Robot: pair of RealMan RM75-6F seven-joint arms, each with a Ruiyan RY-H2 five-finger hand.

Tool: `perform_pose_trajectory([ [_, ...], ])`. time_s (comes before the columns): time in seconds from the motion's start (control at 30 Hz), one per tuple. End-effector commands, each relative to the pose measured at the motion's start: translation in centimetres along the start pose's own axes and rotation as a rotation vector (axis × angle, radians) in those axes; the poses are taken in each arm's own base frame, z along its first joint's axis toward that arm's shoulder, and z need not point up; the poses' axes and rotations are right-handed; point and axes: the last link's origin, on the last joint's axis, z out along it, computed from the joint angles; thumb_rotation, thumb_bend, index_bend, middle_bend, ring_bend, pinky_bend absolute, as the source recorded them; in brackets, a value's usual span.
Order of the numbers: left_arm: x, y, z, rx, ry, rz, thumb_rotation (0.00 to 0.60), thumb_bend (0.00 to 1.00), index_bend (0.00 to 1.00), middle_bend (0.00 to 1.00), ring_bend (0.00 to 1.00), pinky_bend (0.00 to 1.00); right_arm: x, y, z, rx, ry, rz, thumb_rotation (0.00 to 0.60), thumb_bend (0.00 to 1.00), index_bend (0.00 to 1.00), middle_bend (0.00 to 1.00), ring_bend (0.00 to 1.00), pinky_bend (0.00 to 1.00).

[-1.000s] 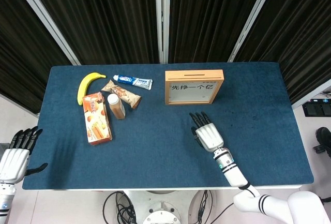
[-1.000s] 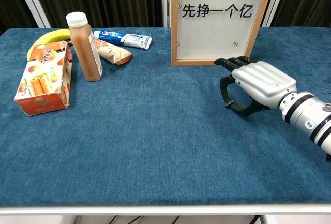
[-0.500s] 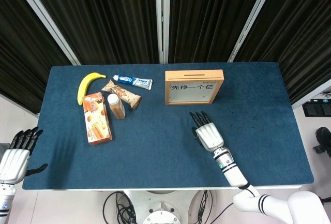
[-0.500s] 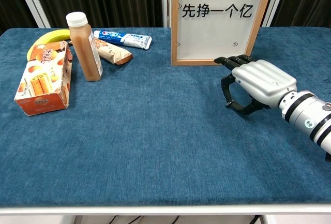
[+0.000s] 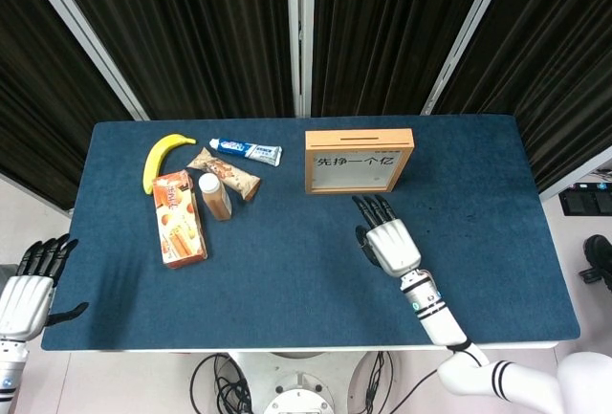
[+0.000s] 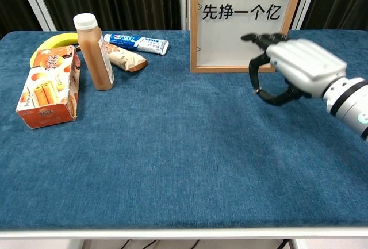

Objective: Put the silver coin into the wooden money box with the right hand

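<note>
- The left hand (image 5: pixel 27 290) hung off the table's (image 5: pixel 287 271) left edge in the head view; its dark fingers were spread apart and held nothing.
- A yellow curved banana (image 5: pixel 163 159) lay at the far left on the blue felt-like cloth; just in front of it sat an orange carton (image 6: pixel 49 85) printed with biscuit sticks, its lettering too small to read.
- A bottle (image 6: pixel 94 52) of brown drink with a white cap stood upright just beside the carton; behind it lay a brown crinkled snack wrapper (image 6: pixel 125 57), and a white and blue toothpaste tube (image 6: pixel 137 43) whose brand I could not read with certainty.
- The wooden money box (image 6: pixel 241 22) stood upright at the far middle of the table; a pale wood frame around a white panel reading "¥More Money" and large characters "先挣一个亿", with smaller characters at the top right; a dark slot showed along its top in the head view.
- The right hand (image 6: pixel 293 68), silver-backed with black fingers (image 6: pixel 260 38), was raised just before the box's lower right corner; the fingers curled toward the thumb; whether anything sat between them I could not tell.
- The silver coin was not visible in either view; its place could not be told.
</note>
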Motion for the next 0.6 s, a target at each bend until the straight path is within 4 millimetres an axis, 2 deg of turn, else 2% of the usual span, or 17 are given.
perform_pose_trajectory([
  [0.03,0.1,0.1,0.0,-0.003,0.004,-0.002,0.600,0.11,0.01,0.00,0.00,0.00,5.5,0.5,-0.7,0.006,0.132,0.024,0.600,0.34,0.70,0.03,0.00,0.00],
  [0.23,0.2,0.5,0.1,-0.018,0.009,-0.002,0.600,0.11,0.01,0.00,0.00,0.00,12.8,0.5,-1.0,0.006,0.309,0.001,0.600,0.34,0.72,0.04,0.00,0.00],
  [0.33,0.3,0.6,0.1,-0.024,0.009,0.000,0.600,0.11,0.01,0.00,0.00,0.00,15.0,0.7,-0.3,-0.017,0.331,-0.004,0.600,0.34,0.74,0.05,0.00,0.00],
  [0.47,0.5,0.7,0.2,-0.029,0.009,0.002,0.600,0.11,0.01,0.00,0.00,0.00,17.6,1.2,2.1,-0.069,0.335,-0.022,0.600,0.34,0.75,0.06,0.00,0.00],
  [0.6,0.7,0.7,0.2,-0.028,0.003,0.003,0.600,0.11,0.01,0.00,0.00,0.00,19.1,1.7,5.2,-0.129,0.316,-0.030,0.600,0.34,0.75,0.05,0.00,0.00],
])
